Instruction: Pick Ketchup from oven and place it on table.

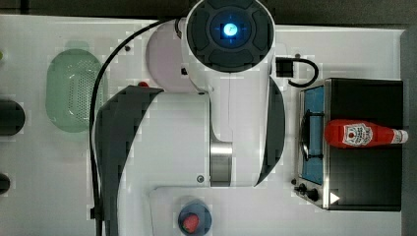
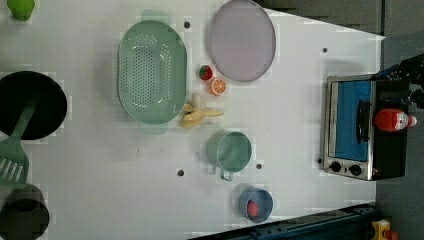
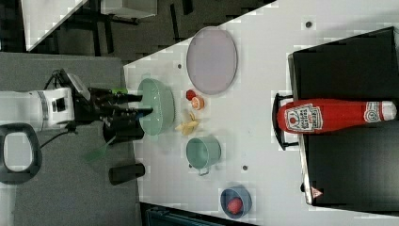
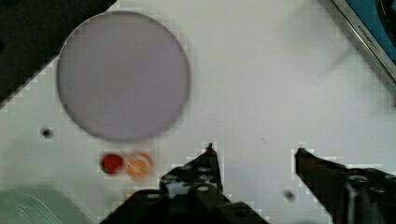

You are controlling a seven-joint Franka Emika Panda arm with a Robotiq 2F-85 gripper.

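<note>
My own arm [image 1: 216,103] lies nearest the top view's lens, a white and dark bulk across the middle of the frame. Left of it is a green colander [image 1: 71,91]; a pale plate [image 1: 164,61] peeks out at the upper middle and a blue bowl [image 1: 194,219] with a red fruit sits at the bottom. The oven [image 1: 366,142] stands at the right edge, and the Ketchup [image 1: 364,133] lies on its black top, cap toward the right.

In the left view the white table [image 2: 300,90] spreads across the frame, dotted with small dark holes. The colander, the plate, a strawberry [image 2: 205,72], an orange half [image 2: 218,86], a banana [image 2: 197,112], a green pot [image 2: 231,151] and the blue bowl are spread over it, all well apart from the oven. A black pan [image 2: 30,105] and a green spatula [image 2: 12,155] lie at the left edge.

In the right view my gripper [image 3: 143,104] hangs at centre left in front of the colander, with grey floor [image 3: 70,188] behind; the Ketchup is far off at centre right on the oven's roof.

In the wrist view my two fingers [image 4: 201,170] stand wide apart with nothing between them, over bare table, the plate at upper left and the oven's blue door [image 4: 373,25] in the top right corner.
</note>
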